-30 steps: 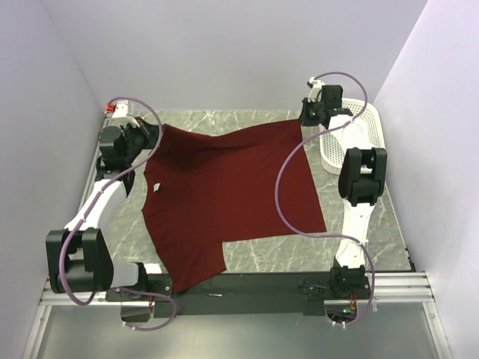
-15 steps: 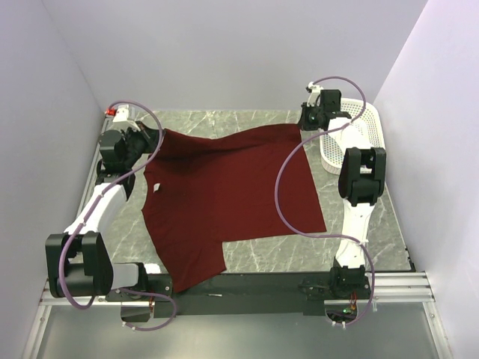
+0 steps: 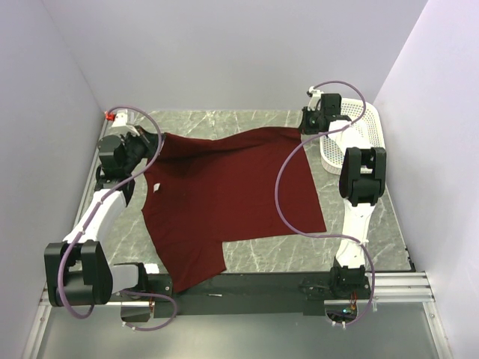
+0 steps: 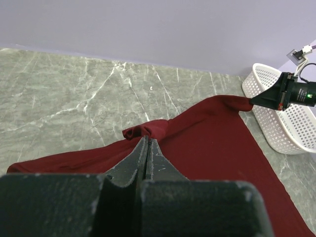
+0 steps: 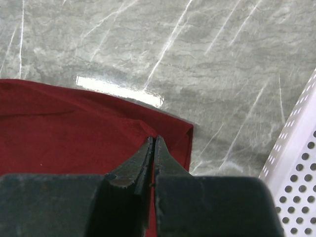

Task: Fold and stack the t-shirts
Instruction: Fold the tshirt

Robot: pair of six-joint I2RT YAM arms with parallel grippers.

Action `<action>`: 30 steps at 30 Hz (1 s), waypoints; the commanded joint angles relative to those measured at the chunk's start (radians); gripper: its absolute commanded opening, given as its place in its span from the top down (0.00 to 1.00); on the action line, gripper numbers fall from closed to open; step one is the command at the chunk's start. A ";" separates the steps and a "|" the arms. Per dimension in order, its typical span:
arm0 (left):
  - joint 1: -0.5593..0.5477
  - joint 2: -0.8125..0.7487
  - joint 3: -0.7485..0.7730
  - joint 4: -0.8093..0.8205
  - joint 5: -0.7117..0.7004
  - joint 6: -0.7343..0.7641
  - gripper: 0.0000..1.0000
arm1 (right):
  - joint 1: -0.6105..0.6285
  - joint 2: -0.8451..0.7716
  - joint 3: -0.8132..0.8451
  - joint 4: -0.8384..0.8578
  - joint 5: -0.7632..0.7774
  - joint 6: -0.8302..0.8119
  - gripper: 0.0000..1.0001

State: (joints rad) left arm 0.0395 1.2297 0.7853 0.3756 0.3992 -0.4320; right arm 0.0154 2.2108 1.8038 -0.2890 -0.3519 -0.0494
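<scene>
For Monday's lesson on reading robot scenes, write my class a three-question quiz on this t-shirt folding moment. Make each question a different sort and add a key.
1. True or false: the maroon t-shirt lies outside the white mesh basket.
2. The left pincer is: A) open above bare marble; B) shut on a bunched far edge of the t-shirt; C) gripping the basket rim.
3. Fill in: the right pincer is shut on a far ____ of the t-shirt.
Key: 1 true; 2 B; 3 corner.
</scene>
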 commanded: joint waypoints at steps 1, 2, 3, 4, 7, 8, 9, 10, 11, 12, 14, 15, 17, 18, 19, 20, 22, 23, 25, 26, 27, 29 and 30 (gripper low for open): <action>-0.003 -0.041 -0.008 0.036 0.021 -0.010 0.99 | -0.011 -0.060 -0.015 0.037 0.001 -0.010 0.97; -0.003 -0.044 -0.009 0.033 0.023 -0.011 0.99 | -0.011 -0.062 -0.021 0.037 0.001 -0.012 0.97; -0.003 -0.045 -0.009 0.032 0.024 -0.014 0.99 | -0.011 -0.063 -0.023 0.037 0.001 -0.012 0.97; -0.003 -0.047 -0.015 0.034 0.026 -0.016 0.99 | -0.011 -0.066 -0.029 0.040 -0.001 -0.012 0.97; -0.003 -0.053 -0.024 0.028 0.027 -0.013 0.99 | -0.011 -0.072 -0.044 0.042 -0.001 -0.014 0.97; -0.003 -0.053 -0.027 0.029 0.024 -0.013 0.99 | -0.011 -0.077 -0.052 0.045 -0.001 -0.013 0.97; -0.003 -0.055 -0.035 0.028 0.023 -0.013 0.99 | -0.011 -0.077 -0.055 0.045 -0.001 -0.017 0.97; -0.003 -0.056 -0.040 0.028 0.023 -0.013 0.99 | -0.009 -0.083 -0.057 0.045 -0.001 -0.015 0.97; -0.003 -0.058 -0.041 0.028 0.021 -0.013 0.99 | -0.011 -0.086 -0.063 0.045 -0.001 -0.017 0.97; -0.004 -0.059 -0.047 0.026 0.018 -0.013 0.99 | -0.011 -0.091 -0.066 0.045 -0.002 -0.018 0.97; -0.003 -0.062 -0.049 0.025 0.007 -0.011 0.99 | -0.012 -0.097 -0.076 0.047 -0.002 -0.023 0.97; -0.003 -0.062 -0.049 0.020 0.004 -0.010 0.99 | -0.012 -0.103 -0.081 0.048 -0.004 -0.023 0.97; -0.003 -0.061 -0.047 0.016 -0.003 -0.007 0.99 | -0.011 -0.108 -0.093 0.050 -0.005 -0.026 0.97; -0.003 -0.059 -0.046 0.014 -0.008 -0.005 0.99 | -0.011 -0.111 -0.099 0.053 -0.007 -0.027 0.97; -0.003 -0.058 -0.044 0.013 -0.010 -0.005 0.99 | -0.011 -0.120 -0.113 0.057 -0.010 -0.027 0.97; -0.003 -0.056 -0.046 0.009 -0.013 -0.004 0.99 | -0.012 -0.126 -0.121 0.066 -0.012 -0.027 0.97; -0.003 -0.055 -0.041 0.006 -0.022 -0.004 0.99 | -0.012 -0.140 -0.139 0.071 -0.016 -0.032 0.97; -0.003 -0.055 -0.040 0.003 -0.025 -0.001 0.99 | -0.012 -0.146 -0.146 0.077 -0.018 -0.035 0.97; -0.003 -0.053 -0.037 0.000 -0.036 0.001 0.99 | -0.011 -0.163 -0.158 0.082 -0.019 -0.038 0.97; -0.003 -0.053 -0.035 -0.004 -0.037 0.002 0.99 | -0.011 -0.168 -0.170 0.085 -0.019 -0.044 0.97; -0.003 -0.053 -0.034 -0.006 -0.039 0.006 0.99 | -0.018 -0.175 -0.175 0.088 -0.018 -0.047 0.97; -0.003 -0.055 -0.035 -0.006 -0.045 0.006 0.99 | -0.037 -0.181 -0.185 0.090 -0.015 -0.055 0.97; -0.003 -0.056 -0.035 -0.010 -0.046 0.007 0.99 | -0.040 -0.184 -0.188 0.088 -0.012 -0.055 0.97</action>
State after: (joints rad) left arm 0.0395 1.2053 0.7391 0.3607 0.3683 -0.4335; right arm 0.0048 2.1124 1.6279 -0.2398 -0.3630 -0.0818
